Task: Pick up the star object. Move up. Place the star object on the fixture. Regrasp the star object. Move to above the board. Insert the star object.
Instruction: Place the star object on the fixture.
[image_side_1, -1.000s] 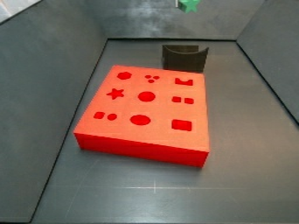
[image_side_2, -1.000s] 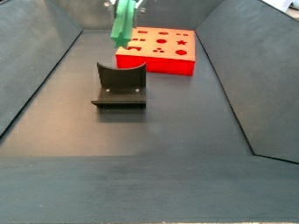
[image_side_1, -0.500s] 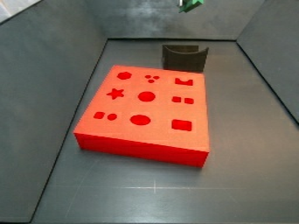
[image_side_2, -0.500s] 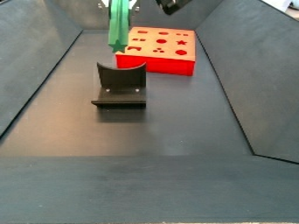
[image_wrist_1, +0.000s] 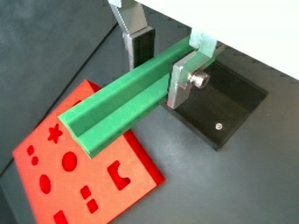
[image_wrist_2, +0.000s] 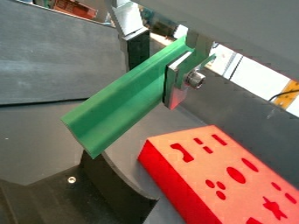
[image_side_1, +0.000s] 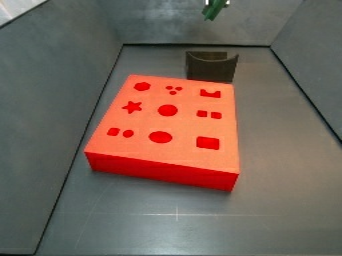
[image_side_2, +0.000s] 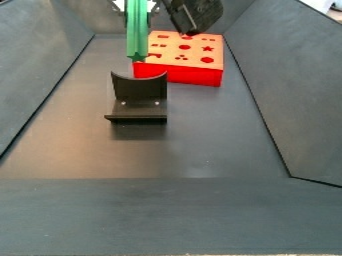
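My gripper (image_wrist_1: 163, 64) is shut on the star object (image_wrist_1: 117, 102), a long bright-green prism clamped near one end between the silver fingers (image_wrist_1: 184, 79). The same grip shows in both wrist views, gripper (image_wrist_2: 160, 68) and star object (image_wrist_2: 117, 105). In a side view the star object (image_side_2: 134, 35) hangs upright just above the fixture (image_side_2: 138, 97), apart from it. The other side picture catches only its green tip (image_side_1: 214, 8) above the fixture (image_side_1: 211, 66). The red board (image_side_1: 167, 125) with its shaped holes lies flat beside the fixture.
Sloping dark grey walls (image_side_2: 54, 80) enclose the floor on all sides. A dark part of the arm (image_side_2: 194, 12) hangs above the board (image_side_2: 187, 55). The fixture's base plate (image_wrist_1: 222, 101) lies below the held prism.
The star object has swung from tilted to upright over the fixture. A dark part of the arm has come into a side view.
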